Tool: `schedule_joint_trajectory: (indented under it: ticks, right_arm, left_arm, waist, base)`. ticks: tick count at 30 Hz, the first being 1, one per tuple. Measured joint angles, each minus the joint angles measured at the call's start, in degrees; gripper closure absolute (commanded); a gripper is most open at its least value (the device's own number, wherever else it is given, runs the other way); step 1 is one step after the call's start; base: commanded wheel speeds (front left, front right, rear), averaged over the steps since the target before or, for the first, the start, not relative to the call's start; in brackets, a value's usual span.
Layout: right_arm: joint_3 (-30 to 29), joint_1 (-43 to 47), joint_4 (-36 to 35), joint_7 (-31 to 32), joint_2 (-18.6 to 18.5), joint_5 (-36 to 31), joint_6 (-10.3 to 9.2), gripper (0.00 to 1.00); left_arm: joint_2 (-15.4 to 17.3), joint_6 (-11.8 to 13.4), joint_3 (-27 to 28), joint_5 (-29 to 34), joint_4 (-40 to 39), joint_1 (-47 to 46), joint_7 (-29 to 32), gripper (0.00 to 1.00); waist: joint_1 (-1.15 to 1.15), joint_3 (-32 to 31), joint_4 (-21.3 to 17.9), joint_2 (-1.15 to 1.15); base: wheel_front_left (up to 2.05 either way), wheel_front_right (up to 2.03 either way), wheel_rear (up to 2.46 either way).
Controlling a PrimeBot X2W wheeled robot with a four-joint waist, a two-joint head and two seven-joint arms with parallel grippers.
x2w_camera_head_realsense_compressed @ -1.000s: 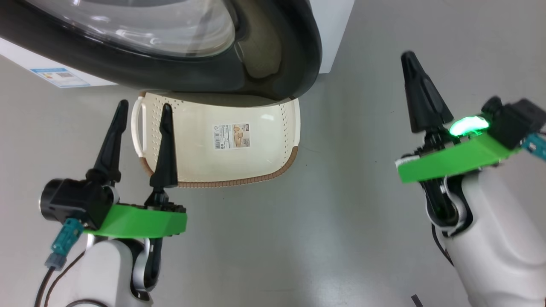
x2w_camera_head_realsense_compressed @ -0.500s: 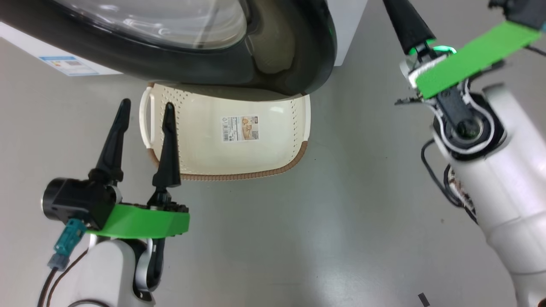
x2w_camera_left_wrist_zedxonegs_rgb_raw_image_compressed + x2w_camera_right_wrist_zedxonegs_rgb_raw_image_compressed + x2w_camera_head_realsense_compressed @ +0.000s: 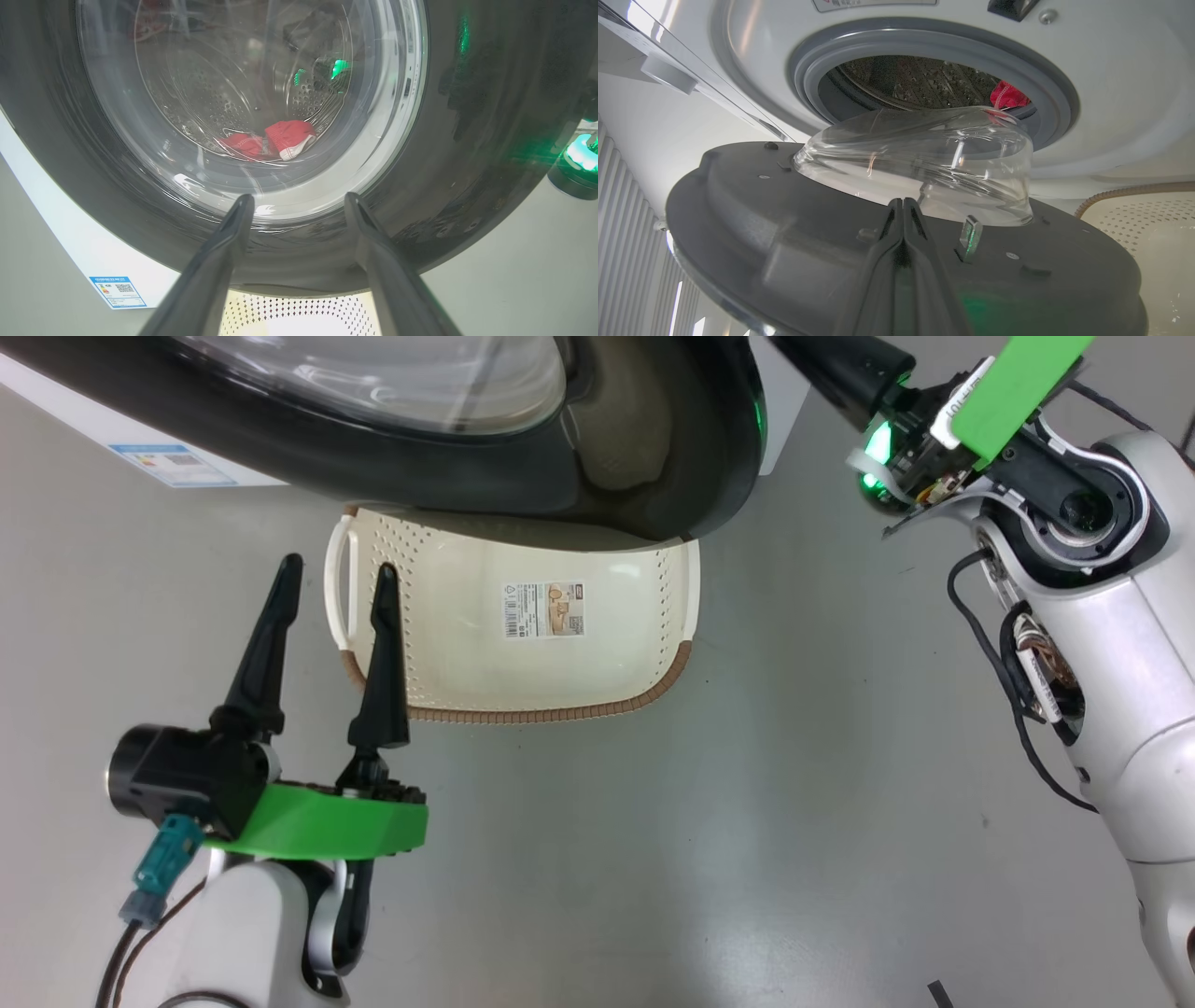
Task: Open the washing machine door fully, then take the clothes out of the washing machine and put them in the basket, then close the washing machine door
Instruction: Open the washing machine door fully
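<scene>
Washing machine (image 3: 1111,93) faces you with its white front and grey gasket behind the door, drum mouth uncovered. Its washing machine door (image 3: 420,467) hangs partly open, glass bowl bulging back towards that mouth, free edge to the right in the head view. Over the last second the head camera has shifted, so the door and basket sit further right in that view without having moved.

The basket (image 3: 523,714) rests on the floor (image 3: 653,859) below the door, with its far side under the rim and its long axis along the door's width. The right gripper (image 3: 902,201), fingers pressed together, has risen from well right of the door to just beside its free edge, pointing across its inner face; you cannot tell whether it touches. The left gripper (image 3: 338,566), fingers apart and empty, stays in front of the door, above the basket's left handle. The clothes (image 3: 280,137) lie red behind the door, low in the drum.
</scene>
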Motion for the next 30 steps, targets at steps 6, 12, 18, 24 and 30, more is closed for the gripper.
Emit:
schedule_joint_trajectory:
  ticks: [6,12,18,24,30]
  right_arm:
    - [-0.51,-1.08,1.24,7.04,0.37,4.27,-0.01,1.0]
    - [-0.46,-1.02,1.2,9.96,0.23,4.27,-0.01,1.0]
    - [-0.11,0.13,0.25,11.78,0.14,3.6,-0.02,1.0]
    - [0.11,2.92,-0.7,13.5,0.42,2.91,-0.02,1.0]
    - [1.13,5.37,-1.38,15.0,0.48,0.51,-0.02,1.0]
  left_arm:
    - [0.0,0.09,-0.14,0.01,0.02,0.0,0.0,0.0]
    - [0.0,0.18,-0.05,0.02,0.24,0.0,0.0,0.0]
    - [0.0,0.49,-0.07,-0.25,0.69,0.04,0.0,0.0]
    - [0.0,0.56,-0.22,-1.38,1.33,0.36,0.0,0.0]
    - [0.0,1.02,-0.25,-2.57,1.87,2.79,0.0,0.0]
  waist:
    - [0.0,-0.11,0.28,0.0]
    - [0.0,-0.68,0.38,0.0]
    - [0.0,-2.28,0.93,0.0]
    - [0.0,-4.34,2.1,0.0]
    - [0.0,-6.52,3.72,0.0]
  base:
    - [0.0,0.0,0.0]
    - [0.0,0.0,0.0]
    - [0.0,0.0,0.0]
    - [0.0,0.0,0.0]
    - [0.0,0.0,0.0]
